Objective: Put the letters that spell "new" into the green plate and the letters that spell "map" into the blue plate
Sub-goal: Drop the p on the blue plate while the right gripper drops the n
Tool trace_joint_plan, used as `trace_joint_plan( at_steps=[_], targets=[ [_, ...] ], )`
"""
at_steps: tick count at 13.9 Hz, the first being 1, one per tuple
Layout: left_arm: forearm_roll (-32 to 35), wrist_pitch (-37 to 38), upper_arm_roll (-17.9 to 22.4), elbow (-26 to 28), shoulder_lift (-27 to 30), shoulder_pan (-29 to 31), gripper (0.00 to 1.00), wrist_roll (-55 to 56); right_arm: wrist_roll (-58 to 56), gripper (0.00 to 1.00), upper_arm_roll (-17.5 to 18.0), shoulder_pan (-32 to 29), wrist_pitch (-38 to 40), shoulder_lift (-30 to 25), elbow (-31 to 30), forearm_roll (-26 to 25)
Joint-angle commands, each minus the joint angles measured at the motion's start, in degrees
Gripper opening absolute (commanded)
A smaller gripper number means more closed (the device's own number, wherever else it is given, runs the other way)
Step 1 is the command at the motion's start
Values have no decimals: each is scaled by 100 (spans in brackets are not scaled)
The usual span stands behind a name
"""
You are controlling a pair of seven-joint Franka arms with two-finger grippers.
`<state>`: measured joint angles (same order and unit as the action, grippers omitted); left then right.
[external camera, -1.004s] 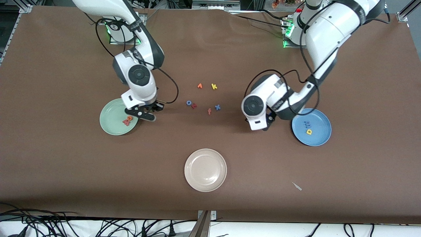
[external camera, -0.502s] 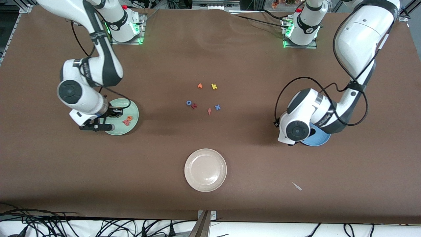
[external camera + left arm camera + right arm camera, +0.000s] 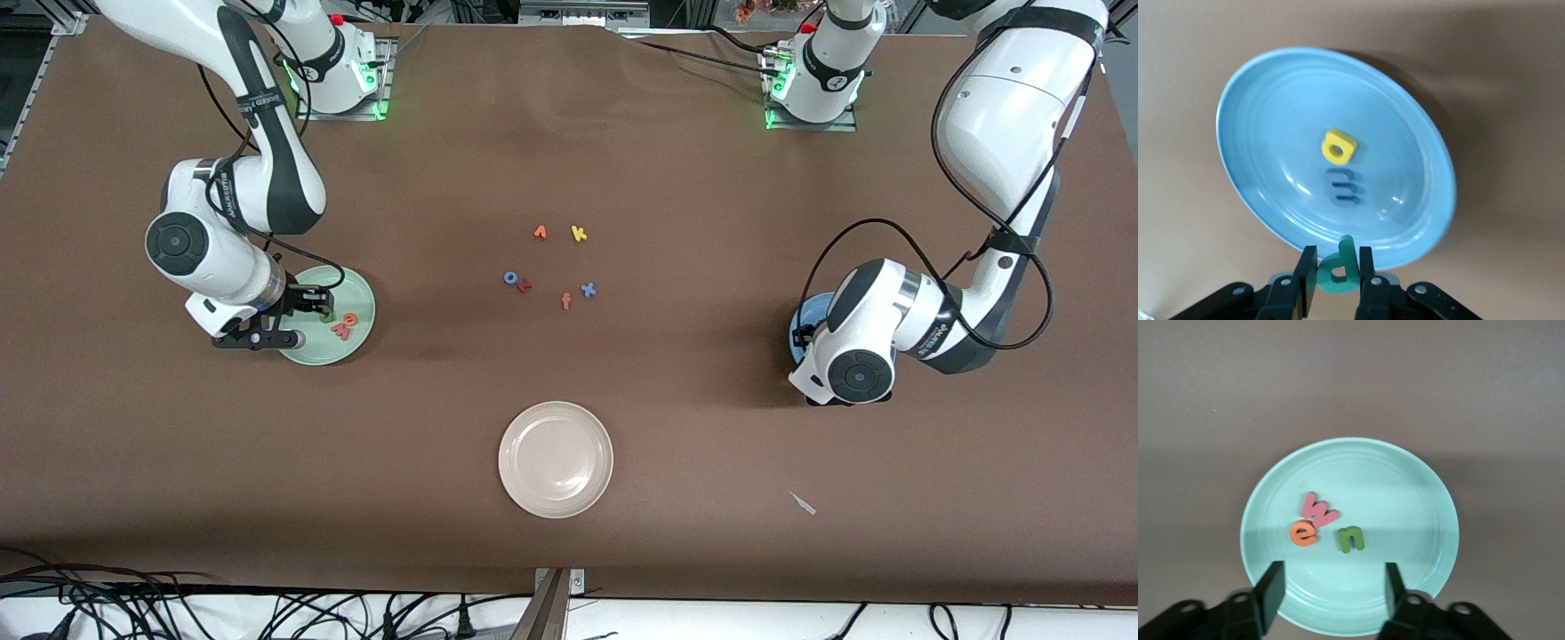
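Note:
The green plate (image 3: 1405, 487) holds the salmon-red w (image 3: 1318, 510), the orange e (image 3: 1303, 533) and the green n (image 3: 1351, 539). My right gripper (image 3: 1331, 587) hangs open just above that plate's rim, with nothing between its fingers; in the front view it is over the green plate (image 3: 354, 340). My left gripper (image 3: 1338, 259) is shut on the teal p (image 3: 1337, 270), held upright over the rim of the blue plate (image 3: 1265, 120). In that plate lie the yellow a (image 3: 1338, 147) and the blue m (image 3: 1343, 185). From the front, the left hand covers most of the blue plate (image 3: 800, 324).
A cream-white plate (image 3: 556, 458) sits nearer the front camera, mid-table. Loose letters lie in the middle: an orange v-shape (image 3: 540, 232), yellow k (image 3: 579, 233), blue o (image 3: 510, 277), a red letter (image 3: 524, 285), salmon f (image 3: 566, 300), blue x (image 3: 588, 289). A small pale scrap (image 3: 805, 504) lies nearer the front edge.
My right arm moved a little, from the edge of the green plate to over it, and opened; the green n now lies in the plate. My left arm carried the teal p over the blue plate.

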<state>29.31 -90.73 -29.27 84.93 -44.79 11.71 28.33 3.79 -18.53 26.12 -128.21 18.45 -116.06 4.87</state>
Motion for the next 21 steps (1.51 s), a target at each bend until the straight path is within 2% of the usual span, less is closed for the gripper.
trace_joint_plan(
  at_steps=[1, 2, 3, 4, 6, 8, 10, 14, 18, 20, 21],
  targets=[
    [127, -356, 341, -91, -39, -29, 0, -1150, 374, 99, 25, 51, 794, -105, 722, 111],
    [75, -419, 456, -91, -39, -20, 1, -1511, 403, 99, 33, 60, 1111, -105, 1039, 102],
    [74, -420, 474, -91, -13, -20, 63, -1732, 377, 99, 25, 51, 1418, -105, 1329, 93],
    [31, -394, 466, -117, -12, -37, 100, -1717, 376, 99, 16, 51, 1770, -122, 1637, 93],
    [-170, -367, 466, -143, 49, 15, 100, -1717, 368, 99, -2, 51, 2578, -131, 2392, 93],
    [-452, -254, 457, -389, 128, 129, 100, -1726, 368, 99, 7, 51, 3255, -140, 3043, 85],
    [-637, 54, 457, -416, 347, 147, 100, -1717, 281, 99, -19, 51, 3731, -201, 3414, 23],
    [-1032, 231, 466, -407, 839, 472, 100, -1708, 96, 99, -124, 43, 4067, -439, 3415, 5],
    [-1312, 635, 509, -372, 1260, 622, 100, -1726, 104, 100, -64, 51, 4085, -693, 3336, -3],
    [-1891, 461, 1174, -206, 1804, 438, 100, -1761, 122, 100, 373, -297, 4015, -1052, 2943, -30],
    [-2382, 259, 1534, 73, 2190, 350, 100, -1770, 148, 100, 864, -787, 3980, -1228, 2766, -65]
  ],
)
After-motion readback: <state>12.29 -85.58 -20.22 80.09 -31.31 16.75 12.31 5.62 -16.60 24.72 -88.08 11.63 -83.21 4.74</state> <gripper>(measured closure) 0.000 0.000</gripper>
